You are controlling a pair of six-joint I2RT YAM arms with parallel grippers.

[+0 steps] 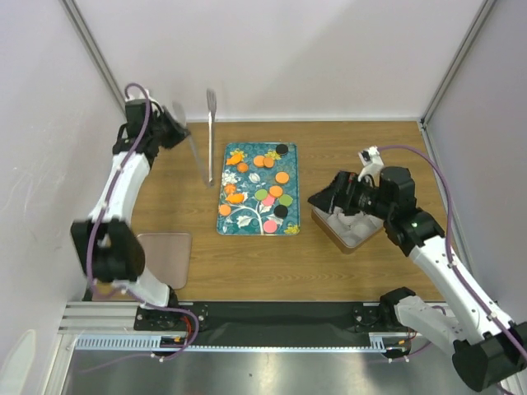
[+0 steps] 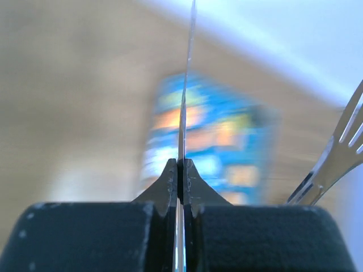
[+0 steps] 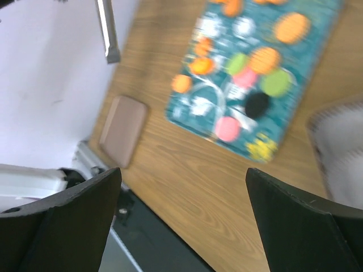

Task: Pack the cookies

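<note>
A: Top view, item by item?
B: One tray (image 1: 291,163), teal, rectangular and leaf-printed, at the centre of the wooden table (image 1: 370,148). The cookies (image 1: 282,177) are flat discs in orange, green, pink and black, and all lie on the tray. One utensil (image 1: 210,140) of thin bright metal stands at the tray's 9 o'clock, at the left gripper (image 1: 175,125). One box (image 1: 350,230) with brownish sides sits at the tray's 3 o'clock, just beside the right gripper (image 1: 325,197). One pad (image 1: 165,257), brown, flat and round-cornered, lies at 8 o'clock.

A: Left wrist?
B: The left gripper (image 2: 180,170) has ribbed black fingers pressed onto the utensil (image 2: 184,85), whose strip shows edge-on. Its slotted head is at 3 o'clock. The tray (image 2: 238,136) is blurred beyond.

A: Right wrist?
B: The right gripper (image 3: 181,181) has matte black fingers spread wide, empty. The cookies (image 3: 228,128) are at 1 o'clock on the tray (image 3: 309,54). The pad (image 3: 122,130) is at 9 o'clock and the box (image 3: 340,141), blurred, at 3 o'clock.
</note>
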